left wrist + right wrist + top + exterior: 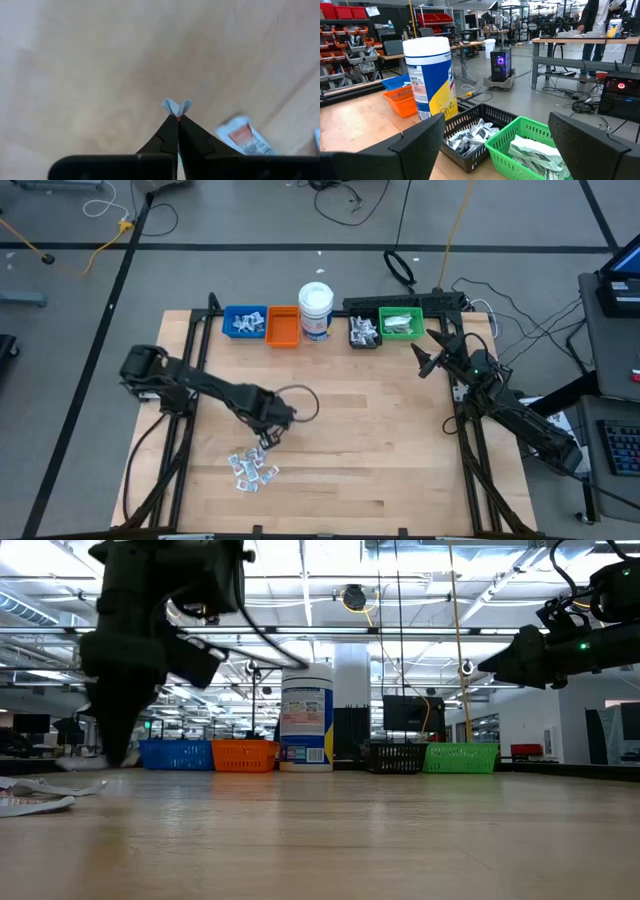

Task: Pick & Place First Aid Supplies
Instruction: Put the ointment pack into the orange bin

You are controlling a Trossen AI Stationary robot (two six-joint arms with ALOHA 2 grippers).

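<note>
The first aid supplies [251,468] lie as a small pile of flat white and silvery packets on the wooden table, near its front left; the low view shows them [40,795] at the left. My left gripper [268,438] points down just above the pile's far edge and is shut on one small light-blue packet [176,106]. Another packet [245,137], white with an orange patch, lies on the table beside it. My right gripper [425,360] waits open and level near the green bin, with nothing between its fingers [420,145]. My left gripper pinches the light-blue packet between its two fingertips [170,131], coming from above and pointing down. Only a small bent piece of the packet [183,105] shows beyond the tips, folded up into a V. Whether the packet is clear of the table, I cannot tell.
Along the far edge stand a blue bin [244,322], an orange bin [283,327], a white jar with a blue label [315,310], a black bin [364,332] and a green bin [402,323]; the blue, black and green ones hold packets. Bare wood lies between the arms.
</note>
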